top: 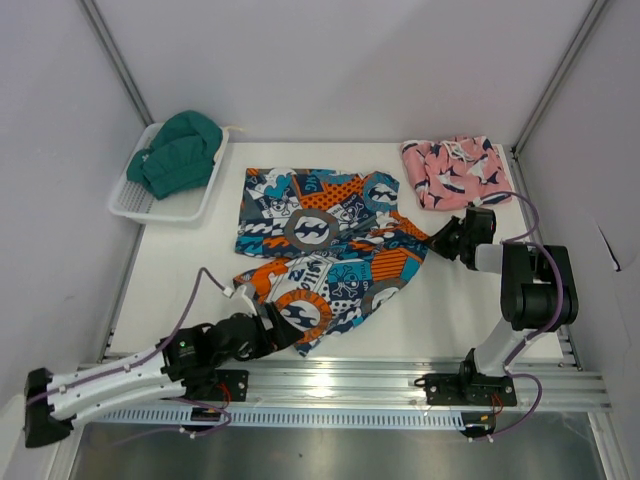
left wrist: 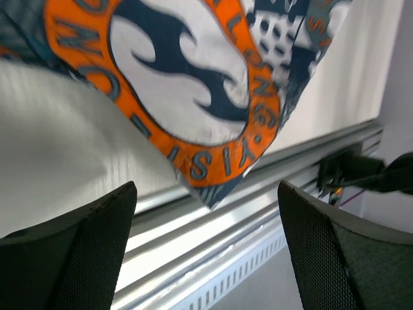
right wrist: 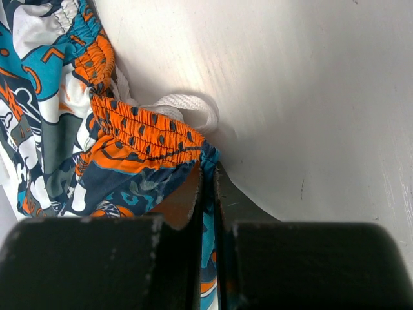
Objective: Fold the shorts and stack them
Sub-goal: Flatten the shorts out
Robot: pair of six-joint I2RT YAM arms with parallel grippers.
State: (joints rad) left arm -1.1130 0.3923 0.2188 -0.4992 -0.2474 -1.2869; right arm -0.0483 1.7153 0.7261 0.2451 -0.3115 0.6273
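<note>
The right tool is clamped on the orange elastic waistband of the patchwork shorts, with a fold of fabric pinched between its two closed fingers. A loop of white drawstring lies on the desk just beyond the pinched spot. From above, this tool sits at the right end of the shorts, near the middle of the desk.

The left tool stands wide open and grips nothing. The corner of a leg hem, with its orange ring print, lies in view between the spread fingers (whether they touch the cloth cannot be told). In the top view this tool is at the near left end of the shorts, close to the aluminium rail along the front edge of the desk.

The patchwork shorts lie spread and rumpled across the desk's centre. The pink shorts sit folded at the far right corner, apart from them. At the far left a white basket holds a green cloth.
</note>
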